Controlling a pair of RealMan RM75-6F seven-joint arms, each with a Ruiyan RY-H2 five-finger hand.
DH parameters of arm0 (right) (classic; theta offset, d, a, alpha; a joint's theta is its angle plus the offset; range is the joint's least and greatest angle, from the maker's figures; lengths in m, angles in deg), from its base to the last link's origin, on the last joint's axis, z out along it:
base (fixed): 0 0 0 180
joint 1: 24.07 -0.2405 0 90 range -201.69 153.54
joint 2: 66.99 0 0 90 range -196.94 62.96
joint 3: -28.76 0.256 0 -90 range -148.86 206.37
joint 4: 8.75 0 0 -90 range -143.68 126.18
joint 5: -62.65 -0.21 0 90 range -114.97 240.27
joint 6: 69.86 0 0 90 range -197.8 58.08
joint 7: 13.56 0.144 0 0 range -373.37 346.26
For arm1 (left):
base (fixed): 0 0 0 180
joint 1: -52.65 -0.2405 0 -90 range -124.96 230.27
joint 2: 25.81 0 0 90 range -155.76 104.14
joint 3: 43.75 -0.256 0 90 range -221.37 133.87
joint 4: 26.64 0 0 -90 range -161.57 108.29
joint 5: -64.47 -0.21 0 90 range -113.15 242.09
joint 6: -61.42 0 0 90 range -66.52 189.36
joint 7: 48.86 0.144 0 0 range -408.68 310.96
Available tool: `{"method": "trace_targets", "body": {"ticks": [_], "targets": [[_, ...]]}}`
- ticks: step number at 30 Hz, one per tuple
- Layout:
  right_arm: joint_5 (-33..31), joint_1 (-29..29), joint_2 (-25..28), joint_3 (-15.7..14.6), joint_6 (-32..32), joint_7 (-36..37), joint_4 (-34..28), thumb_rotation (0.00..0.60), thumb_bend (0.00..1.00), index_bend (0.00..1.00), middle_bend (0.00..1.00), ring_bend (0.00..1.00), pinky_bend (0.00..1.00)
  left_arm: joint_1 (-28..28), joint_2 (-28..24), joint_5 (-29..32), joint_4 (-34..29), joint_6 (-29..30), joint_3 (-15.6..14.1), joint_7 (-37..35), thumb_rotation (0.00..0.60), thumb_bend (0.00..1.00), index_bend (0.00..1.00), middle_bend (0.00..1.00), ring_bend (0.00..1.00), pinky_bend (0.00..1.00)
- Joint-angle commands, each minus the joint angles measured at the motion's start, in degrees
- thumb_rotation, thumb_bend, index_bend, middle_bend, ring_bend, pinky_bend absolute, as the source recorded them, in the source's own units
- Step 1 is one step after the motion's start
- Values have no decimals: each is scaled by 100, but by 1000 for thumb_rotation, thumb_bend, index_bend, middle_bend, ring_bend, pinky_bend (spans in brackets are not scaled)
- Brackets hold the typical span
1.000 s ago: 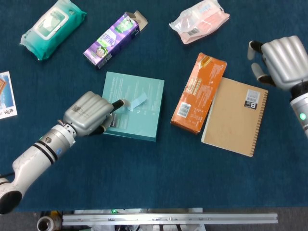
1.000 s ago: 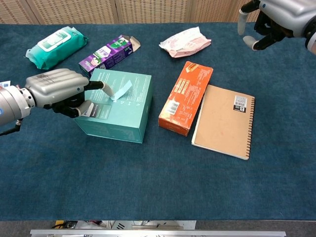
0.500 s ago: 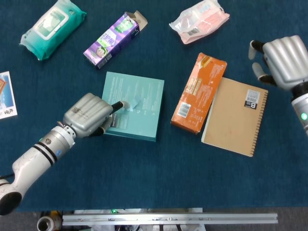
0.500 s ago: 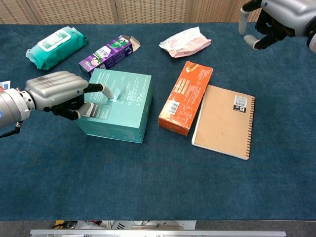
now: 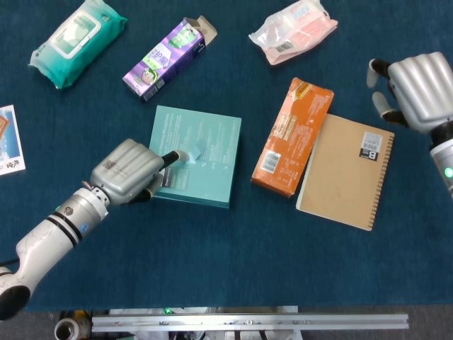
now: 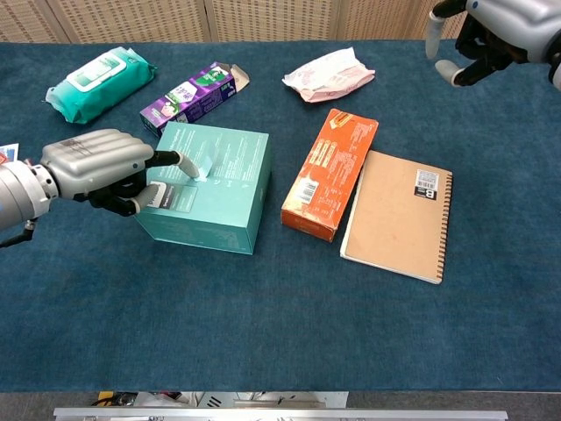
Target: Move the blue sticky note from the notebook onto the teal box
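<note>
The left hand (image 5: 127, 172) sits at the teal box (image 5: 202, 159) near the middle of the table (image 5: 212, 269), one fingertip on the blue sticky note on its top, gripping nothing. The right hand (image 5: 417, 88) hovers loosely curled, empty, beyond the notebook (image 5: 347, 170).

Left arm reaching in low from the left edge, left hand (image 5: 127, 170) knuckles up, fingers curled, one fingertip (image 6: 180, 159) extended forward, right hand (image 5: 417, 91) raised at far right, fingers loosely bent, holding nothing
</note>
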State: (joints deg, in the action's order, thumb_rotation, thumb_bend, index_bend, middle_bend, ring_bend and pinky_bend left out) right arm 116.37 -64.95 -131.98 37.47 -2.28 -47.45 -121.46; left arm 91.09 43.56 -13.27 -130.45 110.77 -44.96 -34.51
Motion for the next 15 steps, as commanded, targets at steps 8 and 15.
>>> {"method": "trace_targets", "body": {"ticks": [8,15], "targets": [[9,35,8,7,-4,-3,-7,600,372,499,1000,1000,1000,-38,-7,-107,-81,76,-48,55,600,709,204,1000,1000,989],[30,60,26,21,-10,23,4,600,372,499,1000,1000,1000,-37,19,-60,-68,63,-45,87,600,709,204,1000,1000,988]]}}
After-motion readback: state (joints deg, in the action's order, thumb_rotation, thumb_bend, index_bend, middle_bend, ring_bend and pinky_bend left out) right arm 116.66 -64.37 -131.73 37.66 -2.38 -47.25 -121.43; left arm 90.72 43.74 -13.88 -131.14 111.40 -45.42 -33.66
